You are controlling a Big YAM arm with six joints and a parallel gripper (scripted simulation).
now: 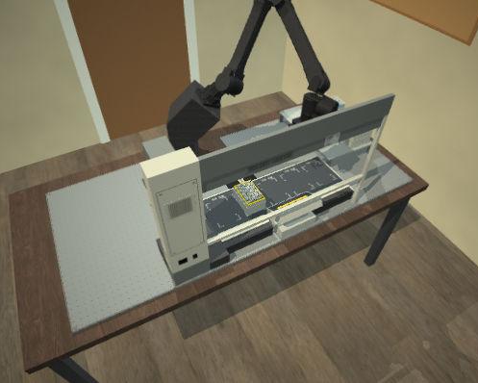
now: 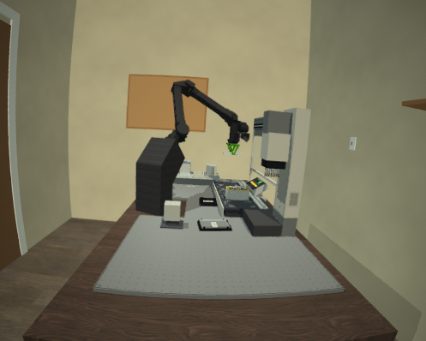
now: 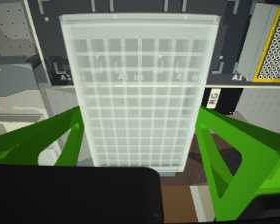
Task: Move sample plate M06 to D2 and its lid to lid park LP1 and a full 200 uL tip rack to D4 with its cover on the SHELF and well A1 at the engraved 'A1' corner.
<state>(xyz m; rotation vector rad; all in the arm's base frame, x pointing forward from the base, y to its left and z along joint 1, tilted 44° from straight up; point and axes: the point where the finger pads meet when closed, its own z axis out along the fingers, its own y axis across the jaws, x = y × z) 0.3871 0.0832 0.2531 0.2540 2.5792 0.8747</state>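
The tool (image 3: 139, 135) is clamped on a clear plate (image 3: 139, 90), its green fingers set against the two long sides and standing wide because the plate is wide. In the translucent plate its grid of wells shows, and below it the dark deck (image 3: 231, 12) with white bracket marks and engraved "A1" corners. The plate hangs level in the air, well above the deck; in the exterior view it appears as a thin pale slab just under the tool (image 2: 232, 148).

To the right in the wrist view a tip rack (image 3: 273, 45) with a yellow rim and pale rings on a grey field sits on the deck, its cover off. Near it a small label reads "RG" (image 3: 213, 96). The top view shows that same rack (image 1: 248, 193) seated on the deck behind the long grey beam (image 1: 291, 137) of the liquid handler, beside its cream tower (image 1: 176, 212).

The black arm (image 2: 208, 103) rises from a dark housing (image 2: 157, 180) and bends down toward the deck. All of this rests on a grey perforated mat (image 2: 217, 261) on a brown wooden desk (image 2: 200, 321).
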